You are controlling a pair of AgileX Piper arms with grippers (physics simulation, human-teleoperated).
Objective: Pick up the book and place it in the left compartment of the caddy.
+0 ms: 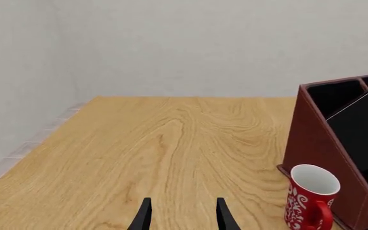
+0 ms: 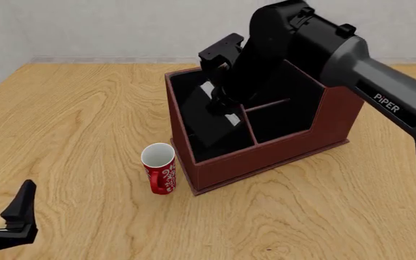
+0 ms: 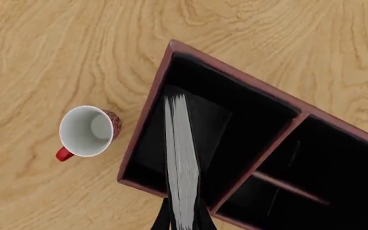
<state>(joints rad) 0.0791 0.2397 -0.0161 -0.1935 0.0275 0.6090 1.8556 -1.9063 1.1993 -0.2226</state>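
The reddish-brown caddy (image 2: 266, 162) (image 1: 312, 134) (image 3: 151, 98) stands mid-table. The black book (image 2: 212, 127) (image 1: 363, 134) leans tilted inside its long left compartment (image 2: 186, 81) (image 3: 147, 148). In the right wrist view the book's white page edges (image 3: 182, 158) run straight down into that slot. My right gripper (image 2: 221, 105) (image 3: 182, 221) hangs over the caddy, shut on the book's upper end. I cannot tell whether the book touches the bottom. My left gripper (image 2: 2, 187) (image 1: 182, 215) is open near the table's front left, far from the caddy.
A red mug (image 2: 158, 168) (image 1: 308, 201) (image 3: 88, 132) stands upright just outside the caddy's left wall. Two smaller divided sections (image 2: 280, 122) lie right of the book's slot. The right arm (image 2: 352, 59) spans the caddy from the right.
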